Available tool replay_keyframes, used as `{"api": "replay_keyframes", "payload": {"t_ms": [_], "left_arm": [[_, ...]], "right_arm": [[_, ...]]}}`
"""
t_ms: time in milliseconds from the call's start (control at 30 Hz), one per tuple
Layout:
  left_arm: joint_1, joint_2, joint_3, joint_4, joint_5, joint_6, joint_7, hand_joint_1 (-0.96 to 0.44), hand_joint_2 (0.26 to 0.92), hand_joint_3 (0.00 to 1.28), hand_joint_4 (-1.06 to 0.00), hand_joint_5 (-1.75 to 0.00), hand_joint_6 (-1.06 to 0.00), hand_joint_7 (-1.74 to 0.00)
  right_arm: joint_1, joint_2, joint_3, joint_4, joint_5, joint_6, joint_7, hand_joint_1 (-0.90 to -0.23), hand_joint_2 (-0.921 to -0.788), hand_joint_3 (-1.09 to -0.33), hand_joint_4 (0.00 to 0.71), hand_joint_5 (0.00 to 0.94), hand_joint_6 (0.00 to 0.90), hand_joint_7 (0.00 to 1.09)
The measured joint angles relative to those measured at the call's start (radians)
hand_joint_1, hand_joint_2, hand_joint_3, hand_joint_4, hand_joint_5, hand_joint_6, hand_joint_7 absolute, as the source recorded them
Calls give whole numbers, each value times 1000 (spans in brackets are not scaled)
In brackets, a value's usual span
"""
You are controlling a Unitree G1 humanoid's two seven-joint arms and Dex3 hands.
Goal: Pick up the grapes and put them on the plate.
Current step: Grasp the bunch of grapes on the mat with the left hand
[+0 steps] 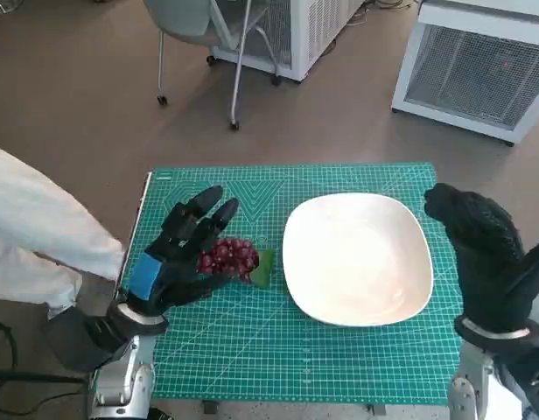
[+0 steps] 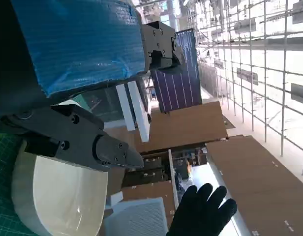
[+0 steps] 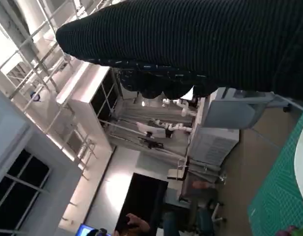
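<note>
The right robot hand (image 1: 490, 259) rises nearest the camera at the table's right edge, gloved, holding nothing, its fingers loosely upright beside the plate; whether they are spread or lightly curled is hard to tell from the head view, though the left wrist view shows them apart. The table (image 1: 357, 367), covered by a green cutting mat, carries everything the task needs. The plate (image 1: 357, 258), white and squarish, sits right of the middle and has nothing on it, so the placing is not done. The left robot hand (image 1: 184, 254), blue tape on its back, lies over the mat near the left edge, fingers stretched forward and apart, not closed on anything. The grapes (image 1: 227, 256), a small dark-red bunch with a green leaf at its plate side, lie on the mat by the fingers of that hand, between it and the plate, close to the plate's left rim but apart from it. Whether the fingers touch the bunch cannot be told. By this showing the task is at its start: the grasp, the lift, the carry and the release onto the plate all remain.
</note>
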Motion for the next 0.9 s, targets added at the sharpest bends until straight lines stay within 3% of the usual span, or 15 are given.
{"api": "replay_keyframes", "payload": {"t_ms": [900], "left_arm": [[0, 0, -5, 2, 2, -1, 1, -239, 921, 36, -280, -1, -167, -381]], "right_arm": [[0, -2, -4, -1, 10, -2, 11, -461, -921, -537, 688, 12, 332, 702]]}}
